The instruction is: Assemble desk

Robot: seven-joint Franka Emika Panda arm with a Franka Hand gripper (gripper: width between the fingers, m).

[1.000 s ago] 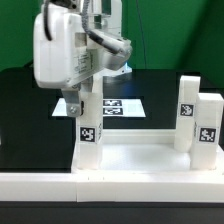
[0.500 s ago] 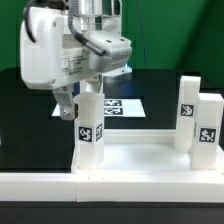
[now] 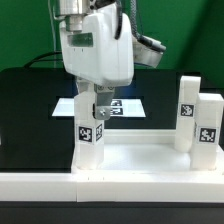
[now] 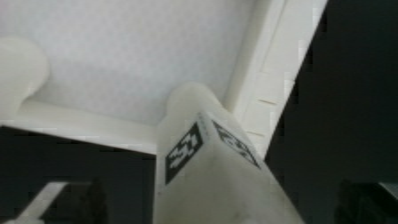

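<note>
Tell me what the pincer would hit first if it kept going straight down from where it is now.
Most likely the top of the tagged leg standing in the desk slab's corner: the open pincer already straddles its upper end, though the depth alignment is unclear.

Desk slab point(image 3: 150, 158): white plastic, matt, with a fine stippled grain on the inner face in the wrist view point(image 4: 143, 70); rim smooth.
Legs point(image 3: 90, 130): same white plastic, smooth, faint sheen on edges; printed black-and-white tags look flat and matt.
Marker board point(image 3: 125, 107): thin, white, paper-like, matt.
Bench point(image 3: 30, 110): black, matt, cloth-like or rubbery, cannot tell which.
Arm housing point(image 3: 95, 50): white moulded plastic, glossy, soft highlights.
Border rail point(image 3: 110, 185): white, smooth, matt.
</note>
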